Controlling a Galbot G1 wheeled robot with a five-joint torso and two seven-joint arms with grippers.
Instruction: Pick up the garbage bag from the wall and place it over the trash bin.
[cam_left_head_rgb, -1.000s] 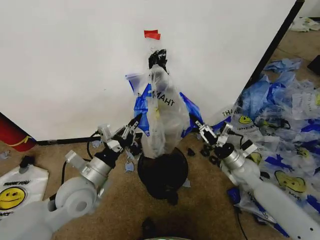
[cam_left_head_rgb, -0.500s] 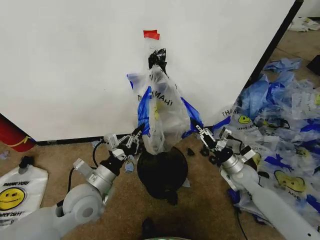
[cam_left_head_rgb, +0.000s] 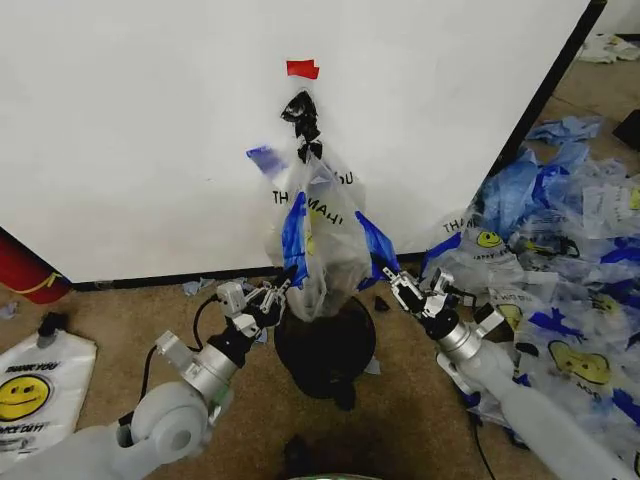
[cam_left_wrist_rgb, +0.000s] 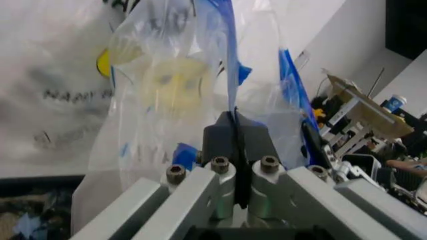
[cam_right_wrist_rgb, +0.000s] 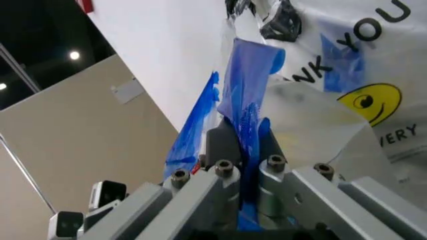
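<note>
Head view: the bag (cam_left_head_rgb: 318, 235) hangs between both tools, off the black clip (cam_left_head_rgb: 300, 108) under a red tape tab (cam_left_head_rgb: 303, 68), its bottom just above the bin (cam_left_head_rgb: 325, 345) on the floor. The left tool (cam_left_head_rgb: 272, 296) grips the bag's lower left edge; the right tool (cam_left_head_rgb: 392, 281) grips the blue strip on the lower right. A heap of other bags (cam_left_head_rgb: 560, 250) lies at the right, well apart.

Left wrist view: the left tool (cam_left_wrist_rgb: 235, 131) is clenched on thin film and a blue strip of the bag (cam_left_wrist_rgb: 173, 75).

Right wrist view: the right tool (cam_right_wrist_rgb: 243, 142) is clenched on a blue handle strip (cam_right_wrist_rgb: 248, 85); the smiley face (cam_right_wrist_rgb: 369, 102) sits just beside.

To do this step well, I judge both tools should pull the mouth apart evenly, wider than the rim, then lower the mouth squarely around the bin.
</note>
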